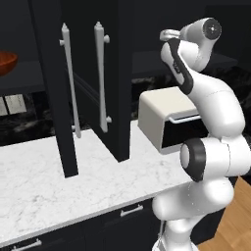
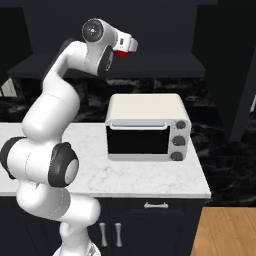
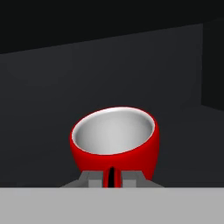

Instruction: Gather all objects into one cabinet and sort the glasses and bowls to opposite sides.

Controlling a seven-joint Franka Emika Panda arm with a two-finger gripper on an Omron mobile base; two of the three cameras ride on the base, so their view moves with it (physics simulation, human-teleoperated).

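Cream-topped toaster oven [image 2: 148, 126] sitting on white marble counter [image 1: 44, 188], directly under raised hand, well apart below it; black glass front, bar handle, three knobs down one side. Two black cabinet doors [image 1: 83, 83] swung open over counter in left base view, each with one long white bar handle; lower edges near countertop, standing between arm and red-brown bowl [image 1: 7, 62]. Bowl resting on dark shelf at far left edge of that view, partly cut off by frame. Base cabinets [image 2: 150, 225] below counter with short handles; wood floor [image 2: 225, 232] at lower right.

Counter edge ending just right of toaster oven in right base view; open floor beyond. Dark shelf surface [image 2: 160, 62] running behind and beside hand, bare where visible. Ahead of hand, dark flat surface and dark back wall; darker vertical panel [image 3: 213, 61] at right of hand view, well apart from cup.

Red cup [image 3: 114, 142]: bright glossy red outside, pale grey-white inside, rounded body, wide rim, tilted toward camera. Pinched by its handle in gripper [image 3: 112, 176], fingers closed on either side of handle. Held high in air above toaster oven, level with dark shelf; red just peeking past hand in right base view [image 2: 120, 53].
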